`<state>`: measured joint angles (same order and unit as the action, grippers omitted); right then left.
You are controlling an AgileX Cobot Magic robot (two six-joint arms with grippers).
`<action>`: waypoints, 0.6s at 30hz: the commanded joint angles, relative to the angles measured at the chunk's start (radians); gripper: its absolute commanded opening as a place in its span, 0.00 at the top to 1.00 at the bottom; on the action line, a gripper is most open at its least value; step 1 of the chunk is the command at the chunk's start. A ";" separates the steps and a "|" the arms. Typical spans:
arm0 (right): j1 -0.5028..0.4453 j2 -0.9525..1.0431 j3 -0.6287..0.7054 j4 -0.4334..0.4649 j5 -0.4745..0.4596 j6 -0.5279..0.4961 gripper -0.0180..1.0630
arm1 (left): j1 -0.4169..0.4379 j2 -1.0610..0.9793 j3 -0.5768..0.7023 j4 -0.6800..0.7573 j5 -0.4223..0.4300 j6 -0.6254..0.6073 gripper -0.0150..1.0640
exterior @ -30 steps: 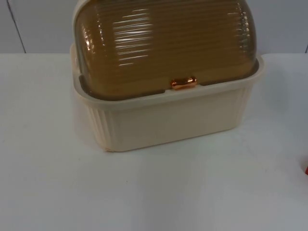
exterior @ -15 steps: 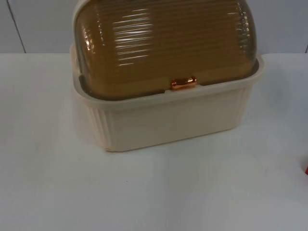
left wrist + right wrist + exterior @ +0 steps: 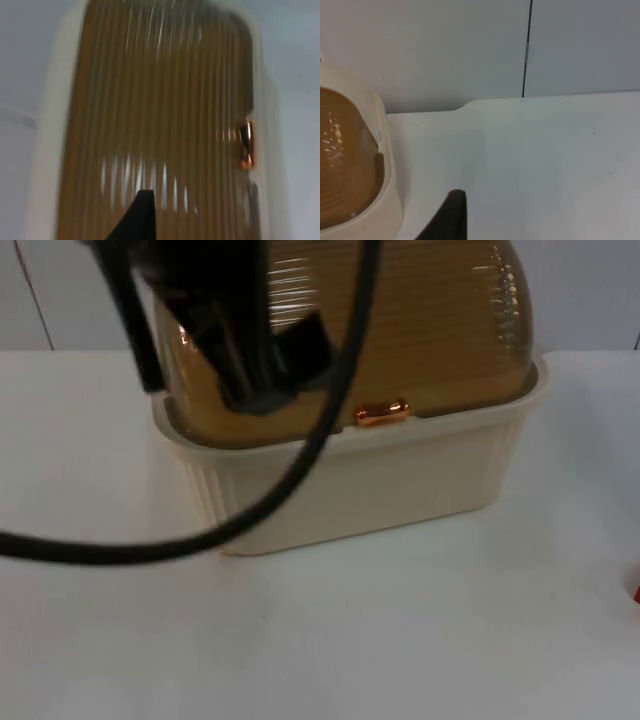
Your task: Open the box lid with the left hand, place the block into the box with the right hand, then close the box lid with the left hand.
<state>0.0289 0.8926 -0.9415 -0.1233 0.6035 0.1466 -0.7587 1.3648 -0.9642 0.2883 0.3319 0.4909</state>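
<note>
Top view: I am hovering my left gripper [image 3: 262,390] over the box's closed amber lid [image 3: 430,330], finger spread unreadable, beside its copper handle [image 3: 381,413]; right gripper waiting; red block [image 3: 636,592] sitting at table's edge.

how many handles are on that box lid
1. A single copper-coloured handle sits at the front edge of the brown lid, right of the left gripper above the lid. The arm covers part of the lid, so another could be hidden.

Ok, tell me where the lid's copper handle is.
In the top view, the copper handle sits at the amber lid's front edge, just right of the left gripper.
</note>
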 commanded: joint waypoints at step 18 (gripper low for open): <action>0.005 -0.001 -0.005 -0.088 -0.024 -0.003 0.01 | -0.069 0.202 0.007 0.426 -0.204 -0.082 0.03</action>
<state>0.0289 0.8926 -0.9415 -0.1989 0.5957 0.1426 -0.8214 1.5494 -0.9665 0.7047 0.1430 0.4451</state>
